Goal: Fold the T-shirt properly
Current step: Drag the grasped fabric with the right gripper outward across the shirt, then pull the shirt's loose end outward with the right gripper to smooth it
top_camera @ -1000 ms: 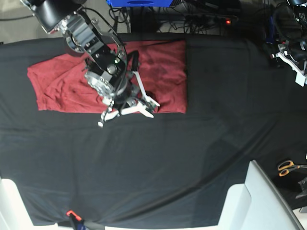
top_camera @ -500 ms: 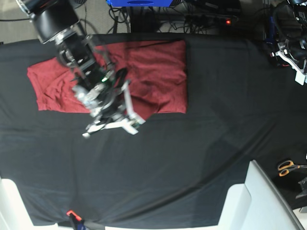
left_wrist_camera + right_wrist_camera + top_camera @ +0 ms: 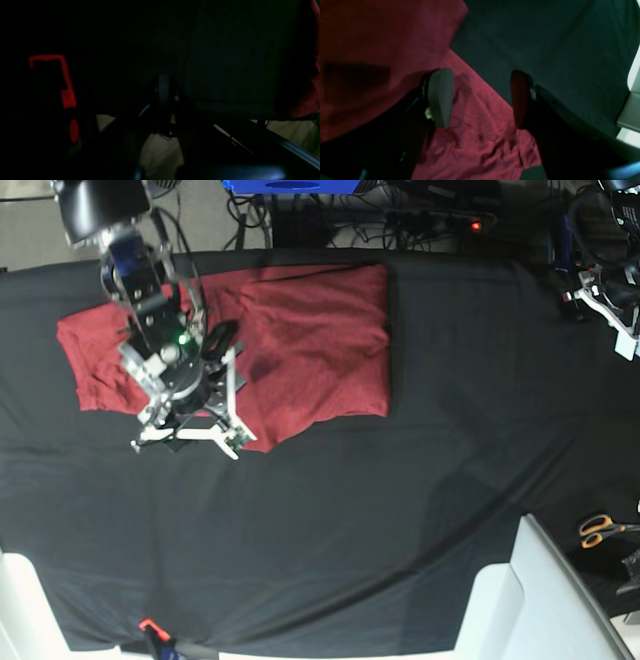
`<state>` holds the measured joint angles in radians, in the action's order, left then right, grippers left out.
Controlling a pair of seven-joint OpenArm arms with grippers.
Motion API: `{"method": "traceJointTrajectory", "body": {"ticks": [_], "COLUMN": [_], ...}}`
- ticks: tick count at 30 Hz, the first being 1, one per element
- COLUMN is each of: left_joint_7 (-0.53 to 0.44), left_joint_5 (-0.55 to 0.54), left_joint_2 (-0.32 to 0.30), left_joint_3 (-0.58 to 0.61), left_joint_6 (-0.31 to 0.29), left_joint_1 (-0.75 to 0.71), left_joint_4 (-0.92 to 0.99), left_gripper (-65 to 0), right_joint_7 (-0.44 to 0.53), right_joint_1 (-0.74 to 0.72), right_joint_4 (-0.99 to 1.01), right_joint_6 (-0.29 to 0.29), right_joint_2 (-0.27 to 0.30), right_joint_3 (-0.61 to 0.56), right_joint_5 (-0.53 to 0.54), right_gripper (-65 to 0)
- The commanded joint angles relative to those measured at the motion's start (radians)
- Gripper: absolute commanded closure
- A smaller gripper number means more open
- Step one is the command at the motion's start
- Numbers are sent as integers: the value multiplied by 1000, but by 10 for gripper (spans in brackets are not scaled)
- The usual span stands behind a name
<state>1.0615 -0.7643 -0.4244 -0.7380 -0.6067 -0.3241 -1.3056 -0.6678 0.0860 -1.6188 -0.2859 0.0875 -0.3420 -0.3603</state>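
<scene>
Mid-fold: right gripper [image 3: 480,100] spread open over shirt [image 3: 320,340], holding nothing. Left gripper [image 3: 610,305] parked, shut. Next: probably regrasping the loose left end.

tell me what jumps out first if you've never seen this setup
The brick-red T-shirt stands out against the black table cloth, lying partly folded at the far left of the base view. Over its near edge hangs the right gripper, fingers apart with nothing between them. Orange-handled scissors sit at the right edge.
</scene>
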Motion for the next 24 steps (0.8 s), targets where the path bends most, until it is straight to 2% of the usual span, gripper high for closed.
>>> {"method": "traceJointTrajectory", "body": {"ticks": [1,5,7,9,12,15,18,24], "left_joint_7": [-11,-11,-13,-13,-14,-14,-14,-14], "left_joint_5": [-16,-16,-16,-16,-16,-16,-16,-16], "left_joint_2": [-24,-24,-24,-24,-24,-24,-24,-24], "left_joint_3": [-7,-7,-7,-7,-7,-7,-7,-7], "left_joint_6": [-3,-3,-3,-5,-5,-6,-6,-6], "left_joint_1": [1,1,1,0,-2,-2,-2,0], "left_joint_4": [-12,-12,-12,-12,-12,-12,-12,-12], "left_gripper": [0,0,0,0,0,0,0,0], "right_joint_7": [12,12,12,12,12,12,10,12], "right_joint_1": [11,87,110,116,117,117,111,111], "right_joint_4": [-36,-68,-73,-68,-62,-61,-28,36], "right_joint_6": [4,4,3,3,3,3,3,3], "right_joint_2": [4,-19,-53,-64,-48,-13,8,2], "right_joint_3": [7,31,111,180,249,260,265,260], "right_joint_5": [-3,20,105,209,398,490,541,568], "right_gripper": [-341,-345,-347,-347,-347,-347,-345,-345]}}
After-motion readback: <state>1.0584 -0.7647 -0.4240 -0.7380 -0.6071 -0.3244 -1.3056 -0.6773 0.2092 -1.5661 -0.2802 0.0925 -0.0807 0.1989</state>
